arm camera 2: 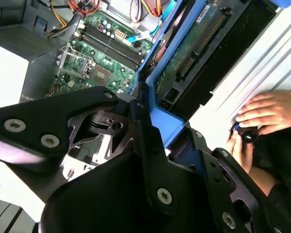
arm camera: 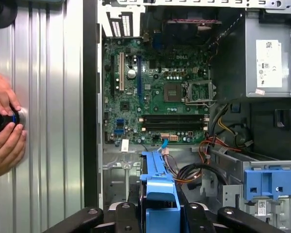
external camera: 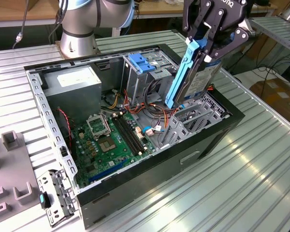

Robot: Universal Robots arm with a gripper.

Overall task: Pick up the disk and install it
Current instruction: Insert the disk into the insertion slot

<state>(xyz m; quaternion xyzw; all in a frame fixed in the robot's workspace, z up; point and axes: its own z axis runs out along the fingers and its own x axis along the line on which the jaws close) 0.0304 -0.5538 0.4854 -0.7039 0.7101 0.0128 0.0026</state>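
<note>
The robot's hand [external camera: 203,46] pinches the disk [external camera: 201,77] by its blue side rails, holding it on edge and steeply tilted above the open case [external camera: 208,140] on the ribbed metal counter [external camera: 241,193]; the disk's lower end hangs over the grey cage [external camera: 191,118] at the exterior view's right, contact not discernible; the second wrist view shows the disk's green circuit side [arm camera 2: 194,53]; inside the case lie the motherboard [external camera: 111,140], a grey power supply [external camera: 75,82] and a blue latch [external camera: 142,63]; beside the case, a person's fingers [arm camera: 2,97] grip a small black knob [arm camera: 0,119].
</note>
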